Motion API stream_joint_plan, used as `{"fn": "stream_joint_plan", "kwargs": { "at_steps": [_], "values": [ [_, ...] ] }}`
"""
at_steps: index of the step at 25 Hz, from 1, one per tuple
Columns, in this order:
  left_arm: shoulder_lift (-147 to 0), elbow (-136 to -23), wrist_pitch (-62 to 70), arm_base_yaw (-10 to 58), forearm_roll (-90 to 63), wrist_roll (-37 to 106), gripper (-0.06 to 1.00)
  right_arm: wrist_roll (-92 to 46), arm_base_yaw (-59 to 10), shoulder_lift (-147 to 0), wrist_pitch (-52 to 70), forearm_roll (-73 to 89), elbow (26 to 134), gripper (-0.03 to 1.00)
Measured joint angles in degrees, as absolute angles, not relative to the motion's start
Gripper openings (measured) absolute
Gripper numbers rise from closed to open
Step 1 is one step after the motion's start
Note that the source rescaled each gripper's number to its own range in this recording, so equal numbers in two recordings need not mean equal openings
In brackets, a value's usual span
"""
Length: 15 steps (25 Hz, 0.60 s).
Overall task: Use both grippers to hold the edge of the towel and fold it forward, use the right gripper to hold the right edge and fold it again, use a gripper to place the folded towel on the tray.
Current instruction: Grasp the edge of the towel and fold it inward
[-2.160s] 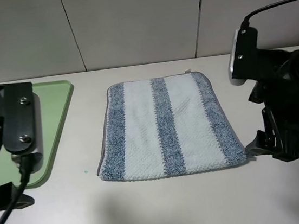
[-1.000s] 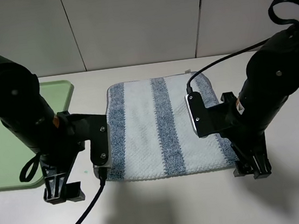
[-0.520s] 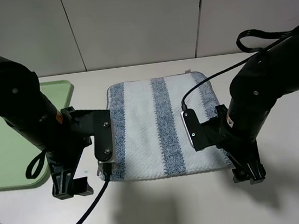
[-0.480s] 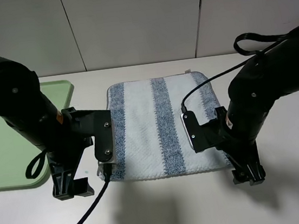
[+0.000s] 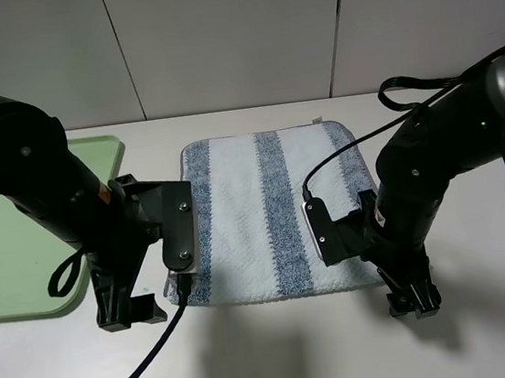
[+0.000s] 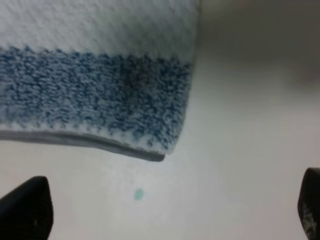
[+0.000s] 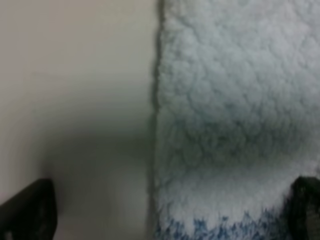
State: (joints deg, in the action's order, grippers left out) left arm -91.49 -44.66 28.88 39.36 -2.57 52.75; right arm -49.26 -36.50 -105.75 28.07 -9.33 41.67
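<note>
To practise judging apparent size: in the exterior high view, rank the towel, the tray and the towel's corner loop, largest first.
1. the towel.
2. the tray, but unsure: the left arm covers much of it and the frame edge crops it.
3. the corner loop, a tiny speck.

Left end effector and right end effector have swung in to the near corners of the towel.
</note>
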Motion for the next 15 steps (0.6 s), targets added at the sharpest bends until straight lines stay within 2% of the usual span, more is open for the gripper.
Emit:
{"fn": "stream_joint_plan", "kwargs": {
  "at_steps": [11, 15],
  "values": [
    [-98.08, -47.54, 27.47, 39.36, -3.20, 54.67, 0.98, -49.37, -36.50, -105.75, 27.84, -8.87, 41.67, 1.00],
    [-101.14, -50.72, 27.53, 41.31, -3.20, 54.67, 0.97, -49.50, -36.50, -105.75, 27.66, -8.11, 41.67, 1.00]
  ]
}}
